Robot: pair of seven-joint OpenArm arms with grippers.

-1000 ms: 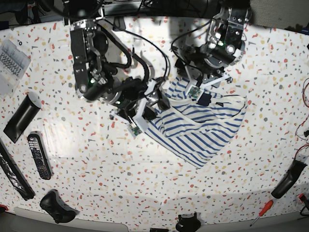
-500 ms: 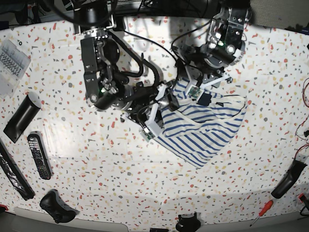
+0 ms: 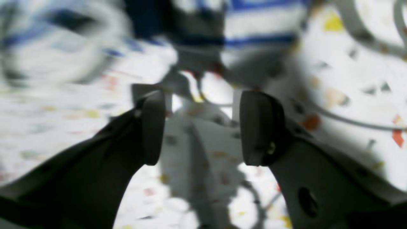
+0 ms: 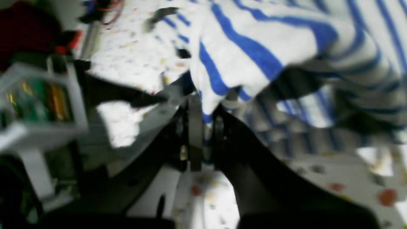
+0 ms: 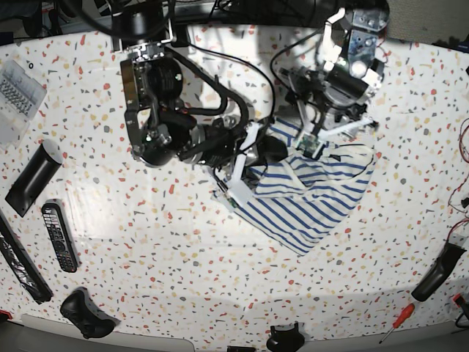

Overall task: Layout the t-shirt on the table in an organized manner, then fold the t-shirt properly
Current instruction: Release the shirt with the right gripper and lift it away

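My right jaws (image 4: 203, 133) are clamped tight on a fold of the t-shirt (image 5: 315, 198) at its left edge, w/ striped cloth bunched up over them. My left jaws (image 3: 198, 127) are half open w/ nothing between, above the speckled counter (image 5: 220, 279) at the shirt's far edge. Shirt lies crumpled, right of centre.

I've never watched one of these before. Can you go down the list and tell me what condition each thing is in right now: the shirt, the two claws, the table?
t-shirt: crumpled in a heap, not spread out or folded.
right gripper: shut on a striped edge of the t-shirt.
left gripper: open, nothing between its jaws, well above the table.
table: holding the shirt near the middle, other items along its edges.
remote control: lying flat by the table's edge.
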